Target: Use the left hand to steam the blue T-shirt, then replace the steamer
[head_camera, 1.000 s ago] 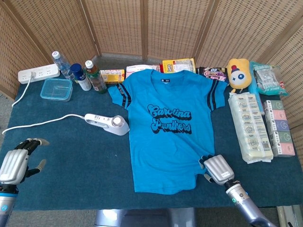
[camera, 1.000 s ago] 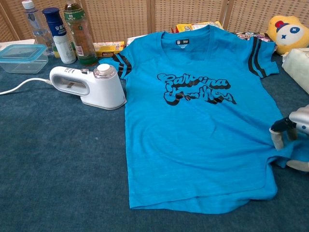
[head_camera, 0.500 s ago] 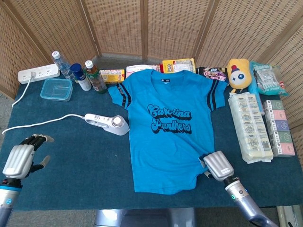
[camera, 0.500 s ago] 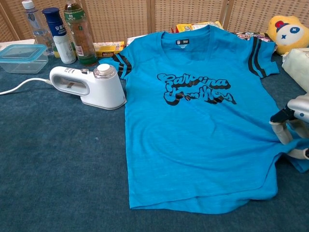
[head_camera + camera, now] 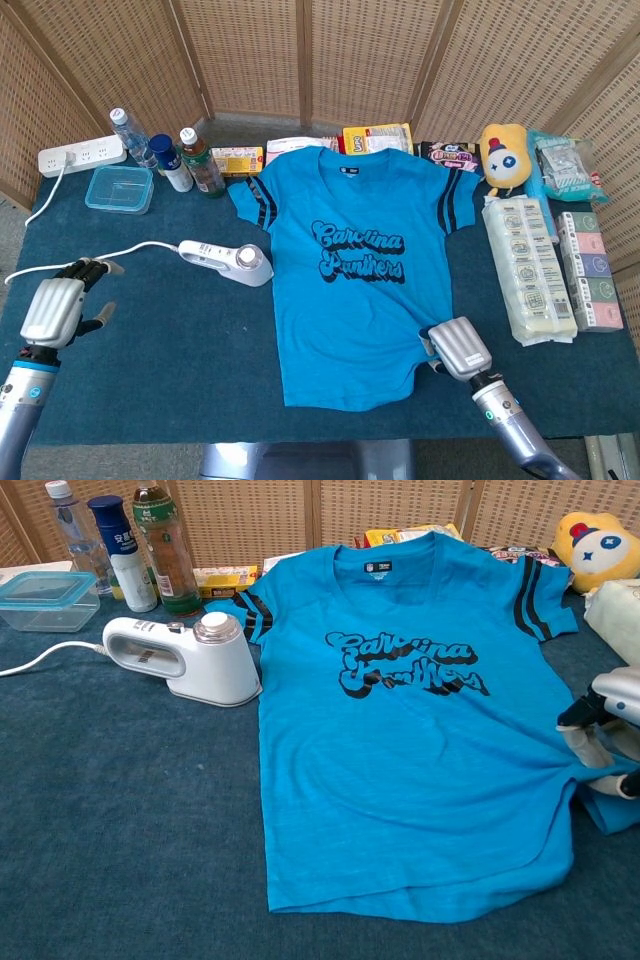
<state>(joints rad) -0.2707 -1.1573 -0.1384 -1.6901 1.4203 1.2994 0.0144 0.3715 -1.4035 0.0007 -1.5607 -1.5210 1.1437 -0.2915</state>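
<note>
The left hand (image 5: 55,308) has moved level from the near-left corner of the table and now sits further in, just below the white cord (image 5: 90,258), its fingers loosely curled forward and holding nothing; it has closed part of the way toward the steamer (image 5: 226,261) but is not yet touching it. The steamer lies on its side on the blue cloth of the table (image 5: 160,360), just beside the left sleeve of the blue T-shirt (image 5: 350,270), with its handle pointing toward the approaching hand. On the other side, the right hand (image 5: 458,347) rests on the shirt's lower right hem; it has drawn that corner slightly sideways, and in the chest view the fabric bunches and folds under its fingers (image 5: 580,746), so it appears to be pinning or pinching the cloth, though the exact hold is hard to make out. This reads as the reach stage: the shirt is spread flat and held taut at one corner, steaming has not begun, and the next need is for the left hand to reach the handle without snagging the cord.
</note>
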